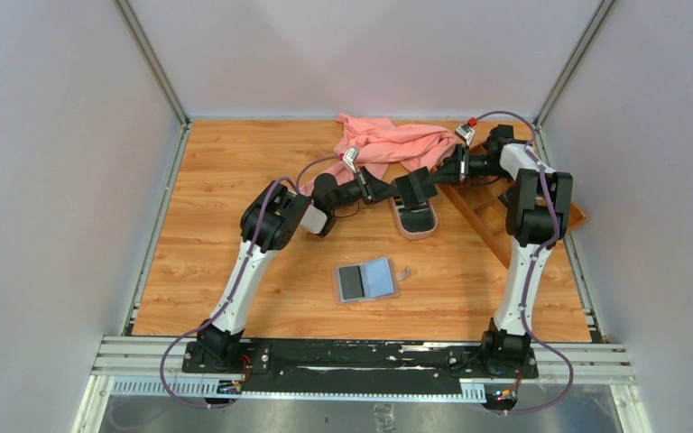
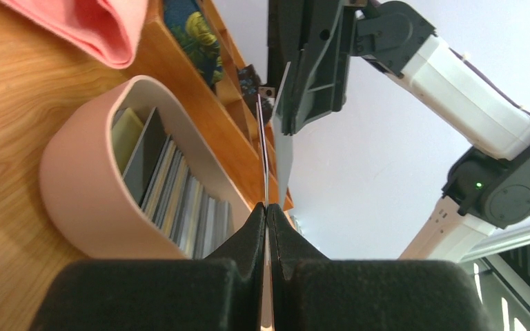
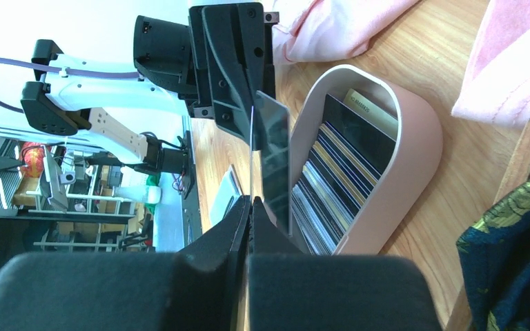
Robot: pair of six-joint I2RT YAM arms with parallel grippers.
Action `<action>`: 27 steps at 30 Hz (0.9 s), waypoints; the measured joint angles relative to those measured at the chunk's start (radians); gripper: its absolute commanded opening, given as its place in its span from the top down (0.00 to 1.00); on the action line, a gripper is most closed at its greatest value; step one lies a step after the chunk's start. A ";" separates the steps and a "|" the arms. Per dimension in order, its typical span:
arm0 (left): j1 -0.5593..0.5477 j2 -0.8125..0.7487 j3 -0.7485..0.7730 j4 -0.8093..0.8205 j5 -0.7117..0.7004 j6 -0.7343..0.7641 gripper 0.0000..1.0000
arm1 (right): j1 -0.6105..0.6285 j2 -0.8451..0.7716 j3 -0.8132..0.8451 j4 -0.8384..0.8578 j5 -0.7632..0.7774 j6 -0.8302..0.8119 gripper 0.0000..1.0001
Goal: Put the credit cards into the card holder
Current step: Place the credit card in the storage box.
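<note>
The small pinkish-tan folding card holder (image 1: 366, 280) lies open on the wooden table (image 1: 207, 207), near the arm bases and well apart from both grippers. Its left half looks dark, but I cannot tell whether a card is inside. The left gripper (image 2: 267, 207) has its fingers pressed together on a thin dark plastic credit card (image 2: 263, 152), seen edge-on above the oval pink-rimmed tray (image 2: 76, 179). This tray holds a dense row of upright credit cards (image 2: 172, 196). The right gripper (image 3: 250, 201) is pinched on a card edge too, maybe the same one. I judge the task is near its beginning: almost all cards wait for insertion.
</note>
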 measured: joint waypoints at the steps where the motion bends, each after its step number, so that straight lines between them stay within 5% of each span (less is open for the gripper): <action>1: 0.000 0.000 0.000 -0.020 -0.003 0.010 1.00 | -0.001 0.000 0.000 0.000 0.000 -0.002 1.00; 7: -0.002 -0.016 -0.014 -0.167 -0.031 0.085 0.99 | -0.005 0.000 0.000 0.000 0.000 -0.009 1.00; 13: -0.012 -0.079 -0.013 -0.341 -0.066 0.168 0.70 | -0.006 -0.002 0.000 0.000 0.002 -0.011 1.00; 17: -0.018 -0.139 -0.013 -0.457 -0.096 0.235 0.60 | -0.006 -0.005 0.000 0.000 0.004 -0.017 1.00; 27: -0.021 -0.306 -0.048 -0.688 -0.165 0.385 0.53 | -0.007 -0.064 0.000 -0.001 0.034 -0.034 1.00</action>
